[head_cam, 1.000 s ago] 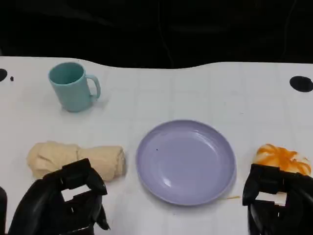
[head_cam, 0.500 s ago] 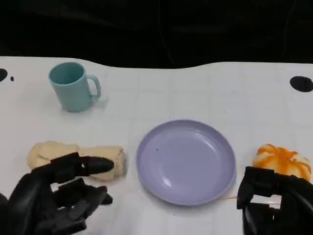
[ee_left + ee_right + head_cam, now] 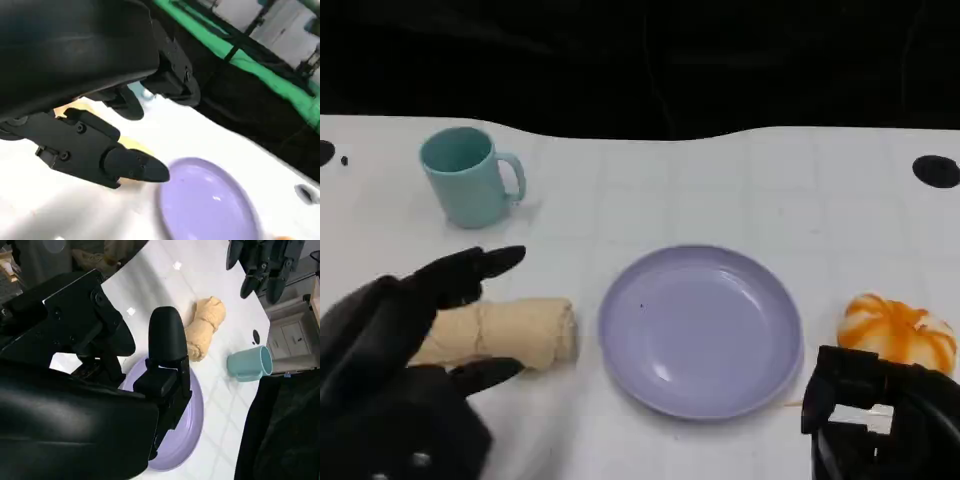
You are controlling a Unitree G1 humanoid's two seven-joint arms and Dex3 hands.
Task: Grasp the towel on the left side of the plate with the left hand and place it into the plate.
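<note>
Left robot hand point(image 3: 405, 330) sat at the lower left of the head view, directly over the left end of the towel point(image 3: 515, 330). Fingers were spread, one above the roll and one below it, not closed; it held nothing. Whether any finger touched the cloth could not be told.

Towel lay on the white worktop point(image 3: 720, 185), just left of the plate point(image 3: 700, 330), a narrow gap between them. Its long axis ran left to right across the frame, so the straddling fingers crossed it square-on. The plate lay to the right of that hand; the carry would likely be a short sideways one.

Right robot hand point(image 3: 875, 415) was at the lower right, fingers curled in, empty, well apart from the towel and near an orange-and-white rounded thing point(image 3: 900, 330).

Towel: tan, soft, rolled, creased. Plate: lavender, smooth, glossy, shallow, round. A teal mug point(image 3: 470, 175) with a handle stood at the upper left.
</note>
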